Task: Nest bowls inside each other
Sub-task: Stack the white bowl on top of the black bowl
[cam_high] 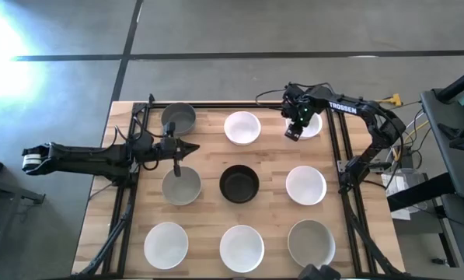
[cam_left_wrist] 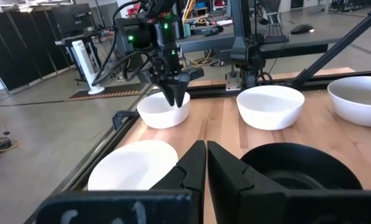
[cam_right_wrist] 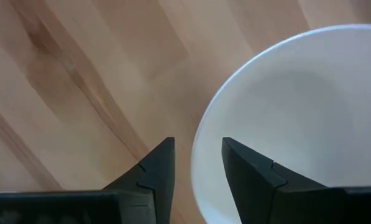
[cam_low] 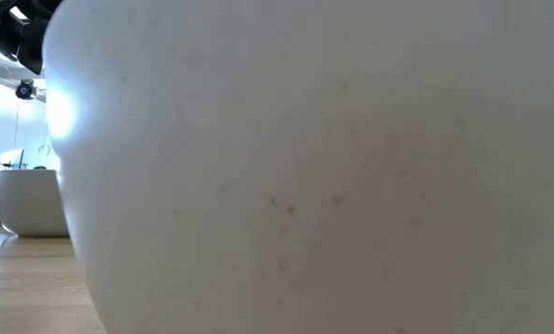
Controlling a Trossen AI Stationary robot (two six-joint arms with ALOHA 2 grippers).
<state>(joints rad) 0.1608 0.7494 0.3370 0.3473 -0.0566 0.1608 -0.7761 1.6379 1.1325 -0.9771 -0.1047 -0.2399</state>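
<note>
Glossy white bowl [cam_right_wrist: 297, 118], smooth rim apparently between spread right gripper [cam_right_wrist: 197, 163], planked table [cam_right_wrist: 79, 81].

A robotics lab or workshop: concrete floor [cam_high: 216, 27], black partition panels [cam_left_wrist: 23, 43], cable-strewn equipment racks [cam_left_wrist: 247, 25] beyond the wooden counter [cam_high: 270, 167].

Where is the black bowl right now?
In the high view the black bowl sits in the middle of the table, between a grey bowl on its left and a white bowl on its right.
</note>
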